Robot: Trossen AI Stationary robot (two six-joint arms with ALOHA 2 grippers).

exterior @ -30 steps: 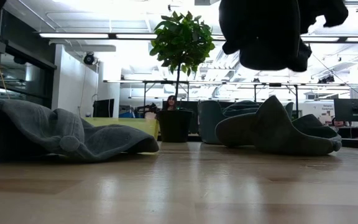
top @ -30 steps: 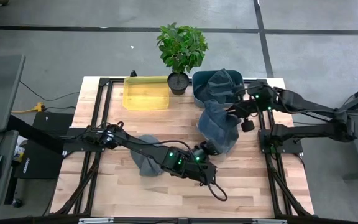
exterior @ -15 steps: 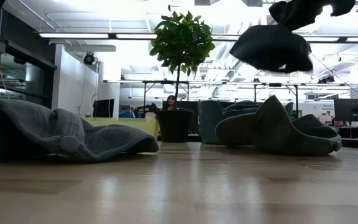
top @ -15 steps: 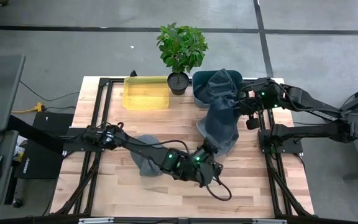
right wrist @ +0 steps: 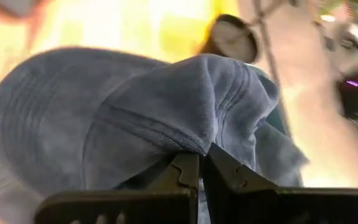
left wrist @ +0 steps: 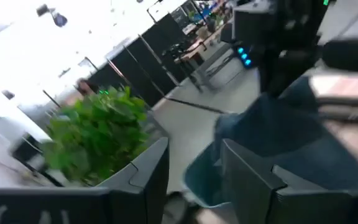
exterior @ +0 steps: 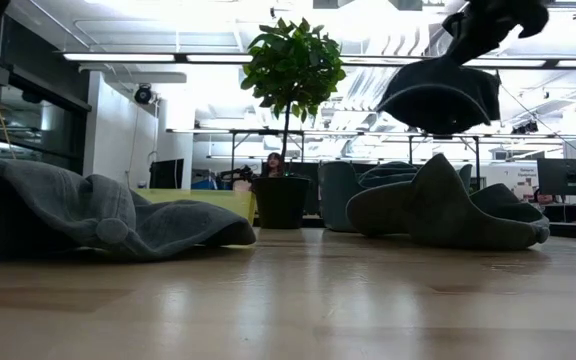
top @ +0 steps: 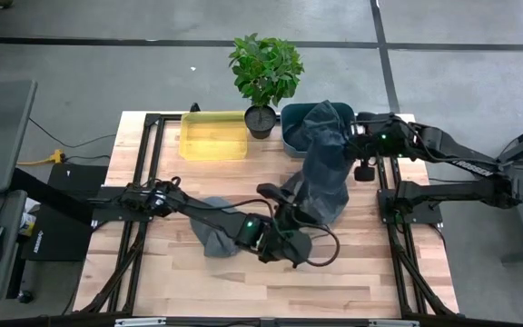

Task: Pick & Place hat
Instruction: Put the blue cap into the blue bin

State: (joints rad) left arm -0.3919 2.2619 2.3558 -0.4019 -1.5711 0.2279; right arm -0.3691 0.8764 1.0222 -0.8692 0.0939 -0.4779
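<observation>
My right gripper [top: 349, 148] is shut on a blue-grey hat [top: 325, 162] and holds it in the air by the teal bin [top: 289, 123]; the low view shows that hat [exterior: 438, 95] high above the table. Under it another blue-grey hat [exterior: 438, 212] lies flat on the wood. A grey hat [top: 214, 234] lies crumpled under my left arm. My left gripper [top: 275, 193] hovers open at mid-table, left of the lifted hat, fingers [left wrist: 148, 180] level and pointing toward the far edge, with nothing between them. My right gripper pinches a fold of the hat's cloth [right wrist: 194, 144] at the edge of its crown between the two shut fingers [right wrist: 229, 177]. It comes in from the table's right side. The hat is lifted clear and hangs slack below and left of the fingers.
A potted plant [top: 264, 73] and a yellow bin [top: 214, 134] stand at the far edge, left of the teal bin, which holds more blue-grey cloth [top: 327, 116]. Bare wood lies along the near edge [top: 271, 286]. A person [exterior: 273, 165] sits far off in the room.
My right gripper has carried the hat upward and toward the far edge and the teal bin; the hat has swung and now hangs more spread out. My left gripper has drawn back from the lifted hat, risen and tipped up to level.
</observation>
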